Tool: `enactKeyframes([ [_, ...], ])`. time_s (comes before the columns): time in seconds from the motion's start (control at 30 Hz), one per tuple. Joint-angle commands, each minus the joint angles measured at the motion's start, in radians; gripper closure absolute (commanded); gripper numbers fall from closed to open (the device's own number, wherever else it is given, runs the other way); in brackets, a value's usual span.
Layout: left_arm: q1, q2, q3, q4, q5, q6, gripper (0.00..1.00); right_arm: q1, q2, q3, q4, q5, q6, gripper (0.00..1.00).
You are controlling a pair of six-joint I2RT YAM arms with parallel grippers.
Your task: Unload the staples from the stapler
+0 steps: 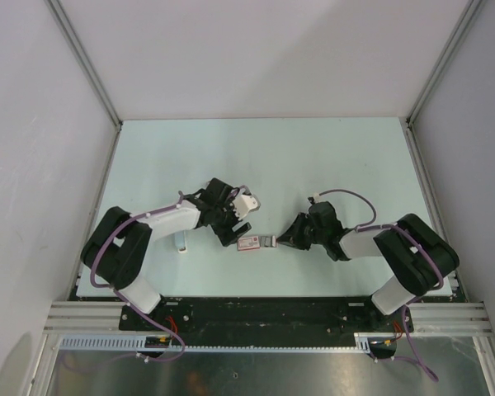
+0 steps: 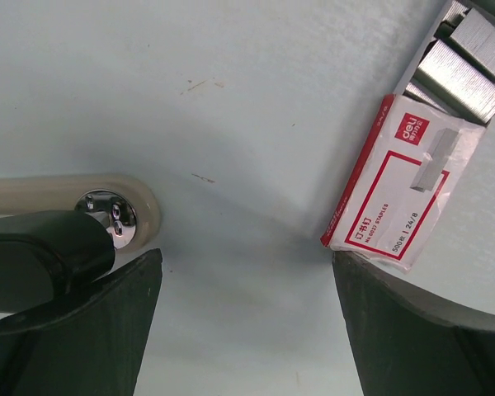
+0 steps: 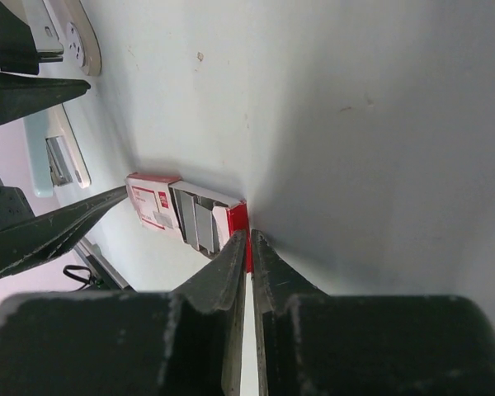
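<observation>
Right now my right hand point(image 3: 247, 243) is pinched almost closed on the red end of the tray holding the staples point(image 3: 200, 224), slid half out of its box point(image 2: 396, 194). My left hand point(image 2: 247, 264) gapes wide, empty, between box and pale stapler point(image 1: 181, 242) on the bench point(image 1: 256, 157).

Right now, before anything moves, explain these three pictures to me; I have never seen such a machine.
Two robot arms are bolted to the near edge of a pale green table. One picture looks down from above; the other two come from a camera on each wrist. On the table lie a red-and-white cardboard staple box, its tray slid out showing grey metal staples, and a pale plastic stapler. The right gripper pinches the red end of the tray. The left gripper is wide open, holding nothing, by the box's other end.
</observation>
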Motion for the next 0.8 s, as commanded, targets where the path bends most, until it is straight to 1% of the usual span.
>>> enactKeyframes([
  [0.0, -0.007, 0.03, 0.022, 0.014, -0.025, -0.006, 0.11, 0.026, 0.029, 0.034, 0.006, 0.014, -0.009, 0.9],
  [0.33, -0.008, 0.034, 0.025, 0.014, -0.023, -0.005, 0.11, 0.061, 0.035, 0.084, -0.046, 0.047, -0.038, 0.91],
  [0.77, -0.009, 0.025, 0.019, 0.013, -0.018, -0.006, 0.11, 0.118, 0.098, 0.147, -0.048, 0.067, -0.036, 0.92],
])
